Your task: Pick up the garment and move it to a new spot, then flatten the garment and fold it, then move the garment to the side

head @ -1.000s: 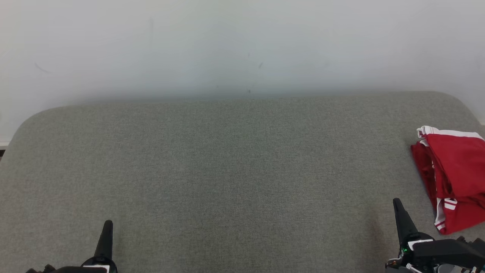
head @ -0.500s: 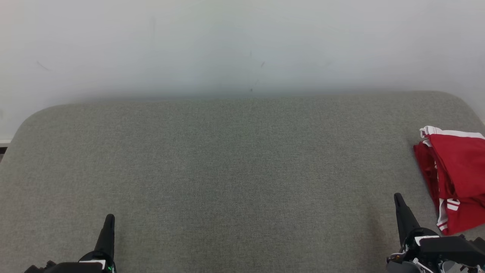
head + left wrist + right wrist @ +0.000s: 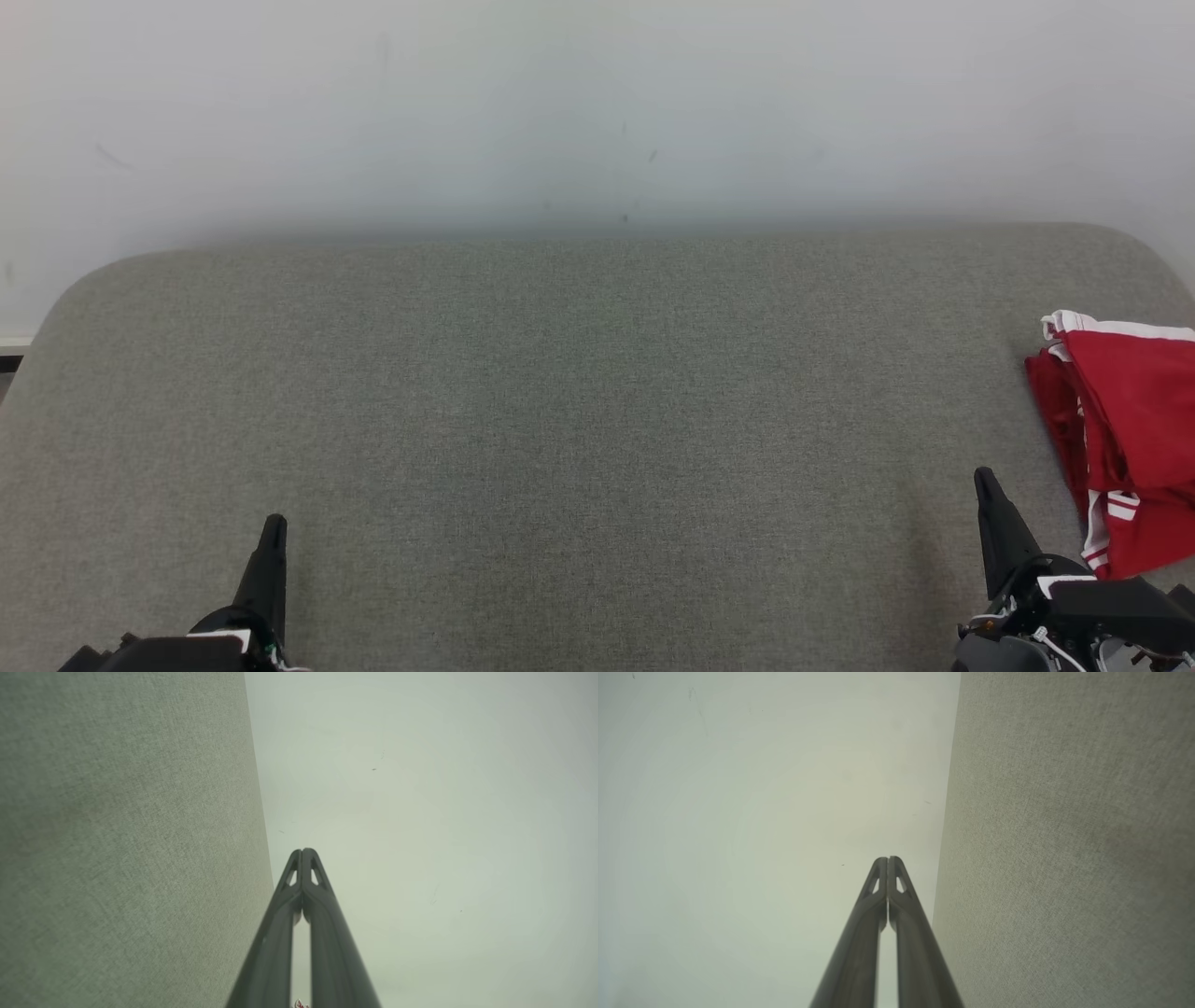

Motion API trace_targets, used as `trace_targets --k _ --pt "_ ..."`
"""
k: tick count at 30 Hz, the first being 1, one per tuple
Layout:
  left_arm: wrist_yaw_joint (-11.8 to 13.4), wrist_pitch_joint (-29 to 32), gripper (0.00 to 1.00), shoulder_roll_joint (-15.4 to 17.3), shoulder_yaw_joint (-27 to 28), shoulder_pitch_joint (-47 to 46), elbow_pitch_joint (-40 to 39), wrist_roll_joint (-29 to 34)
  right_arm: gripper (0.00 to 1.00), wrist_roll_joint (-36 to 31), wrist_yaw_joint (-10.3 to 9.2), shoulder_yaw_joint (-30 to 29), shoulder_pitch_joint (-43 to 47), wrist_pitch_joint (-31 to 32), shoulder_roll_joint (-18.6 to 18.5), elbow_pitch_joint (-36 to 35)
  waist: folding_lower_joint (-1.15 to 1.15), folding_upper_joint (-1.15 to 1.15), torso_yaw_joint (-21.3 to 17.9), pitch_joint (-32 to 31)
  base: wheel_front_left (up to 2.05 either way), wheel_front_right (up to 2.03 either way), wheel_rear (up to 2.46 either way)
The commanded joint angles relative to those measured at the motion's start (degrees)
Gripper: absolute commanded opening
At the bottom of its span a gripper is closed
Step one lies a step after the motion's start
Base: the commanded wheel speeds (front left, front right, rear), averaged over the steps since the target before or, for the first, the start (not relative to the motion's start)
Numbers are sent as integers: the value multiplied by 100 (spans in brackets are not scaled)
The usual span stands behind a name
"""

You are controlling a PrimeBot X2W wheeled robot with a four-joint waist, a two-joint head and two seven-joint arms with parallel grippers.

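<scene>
We look down on a broad grey-green woven upholstered surface with rounded far corners. It is set against a plain white wall marked by a few faint dark specks and scuffs. The fabric lies smooth and even across its middle.

The red garment with white stripes and white trim rests in loose folds on the right side of the surface and runs past the right edge of the head view.

Our left gripper sits at the lower left, its two long dark fingers pressed together tip to tip with nothing between them. Our right gripper sits at the lower right, near the garment's near corner but apart from it, its fingers likewise together and empty.

In both wrist views the fingers point toward the wall, with the upholstered surface alongside.
</scene>
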Motion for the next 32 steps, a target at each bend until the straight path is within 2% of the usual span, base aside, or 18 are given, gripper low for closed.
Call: trace_targets --k 1,32 --pt "-15 18 0 27 2 -70 -25 -63 0 51 -12 -17 -51 20 19 -21 1 0 2 1 0 0 0" --pt "-15 16 0 27 2 -68 -26 -59 0 49 -12 -12 -49 18 16 -18 1 0 2 1 0 0 0"
